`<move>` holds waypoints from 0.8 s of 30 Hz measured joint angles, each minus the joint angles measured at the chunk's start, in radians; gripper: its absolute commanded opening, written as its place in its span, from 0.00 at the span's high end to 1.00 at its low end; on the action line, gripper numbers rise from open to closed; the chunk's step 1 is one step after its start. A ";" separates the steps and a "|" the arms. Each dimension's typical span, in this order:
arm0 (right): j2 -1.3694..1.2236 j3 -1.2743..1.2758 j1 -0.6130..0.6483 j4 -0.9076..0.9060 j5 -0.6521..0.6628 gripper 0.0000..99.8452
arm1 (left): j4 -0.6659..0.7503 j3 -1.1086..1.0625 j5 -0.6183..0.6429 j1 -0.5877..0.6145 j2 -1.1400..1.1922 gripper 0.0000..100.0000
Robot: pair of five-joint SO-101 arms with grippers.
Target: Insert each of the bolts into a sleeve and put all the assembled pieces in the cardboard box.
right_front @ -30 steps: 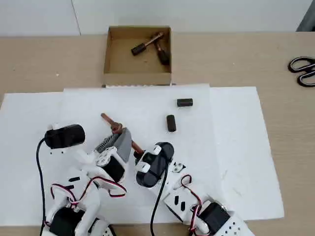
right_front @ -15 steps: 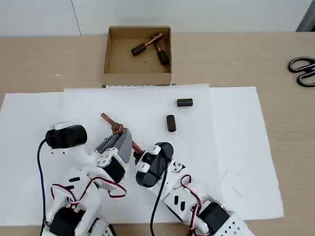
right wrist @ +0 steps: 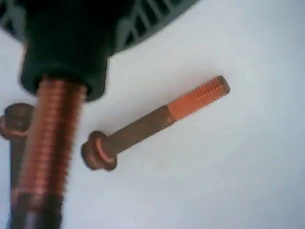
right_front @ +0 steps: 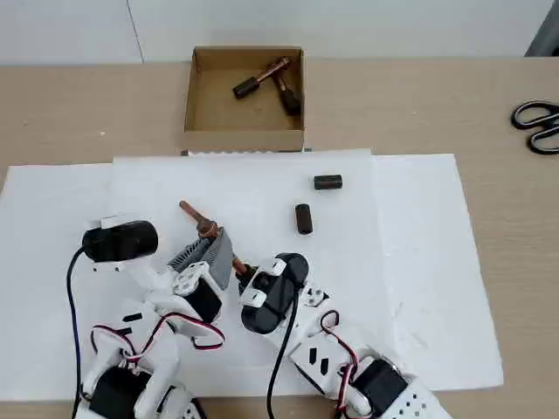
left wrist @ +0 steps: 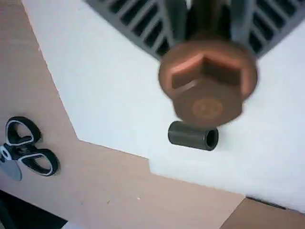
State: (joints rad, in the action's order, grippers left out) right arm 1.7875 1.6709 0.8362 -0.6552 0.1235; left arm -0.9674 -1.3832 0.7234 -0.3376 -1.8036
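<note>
Wooden surface (right_front: 437, 105), overlaid with white paper sheets (right_front: 419, 262); scissors (right_front: 537, 127) at the far right edge. Cardboard box (right_front: 244, 140), one, far centre, off the paper: holds two assembled pieces (right_front: 260, 77), touching each other near the box's far right corner. Left end effector (right_front: 218, 253), near, left of centre: closed on the held bolt (left wrist: 208, 81), gripped on the shank behind the hex head. Right end effector (right wrist: 66, 28), just beside it to the right: closed on the held sleeve (right wrist: 64, 62), with the bolt's threaded end at the sleeve's mouth; depth of insertion cannot be told. Loose sleeves, two, on the paper right of centre: far loose sleeve (right_front: 327, 182) and near loose sleeve (right_front: 303, 218), near each other but apart. Loose bolts, two by the right wrist view: first loose bolt (right wrist: 152, 123) lying whole on the paper, second loose bolt (right wrist: 14, 121) showing its head beside it. Tally: five sleeves, five bolts. Judged progress: two of five pieces boxed, the third at the insertion step, two pairs untouched. Left to do: boxing the third, then two full cycles.
</note>
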 measured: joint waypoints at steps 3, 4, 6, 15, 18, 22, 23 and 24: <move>0.000 0.000 0.002 0.000 0.000 1.00 | -0.018 0.000 0.000 -0.014 0.000 0.99; 0.000 0.000 0.002 0.000 0.000 1.00 | -0.032 0.000 0.000 -0.034 0.000 0.99; 0.002 0.000 0.002 0.000 0.002 1.00 | -0.071 0.000 -0.003 -0.078 0.000 0.99; 0.000 0.000 0.003 0.000 0.003 1.00 | -0.181 -0.018 -0.003 -0.152 0.000 0.99; -0.003 0.000 0.003 -0.002 0.003 1.00 | -0.175 -0.055 -0.003 -0.178 -0.009 0.99; -0.009 0.000 -0.003 0.000 0.003 1.00 | -0.129 -0.094 -0.023 -0.201 -0.011 0.99; -0.009 0.000 -0.003 0.000 0.003 1.00 | -0.118 -0.098 -0.023 -0.201 -0.011 0.99; -0.009 0.000 -0.005 0.002 0.003 1.00 | -0.112 -0.101 -0.023 -0.201 -0.011 0.99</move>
State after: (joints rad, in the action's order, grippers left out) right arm 1.7783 1.6709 0.8316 -0.6536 0.1266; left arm -1.0794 -1.4845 0.7004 -0.5386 -1.8144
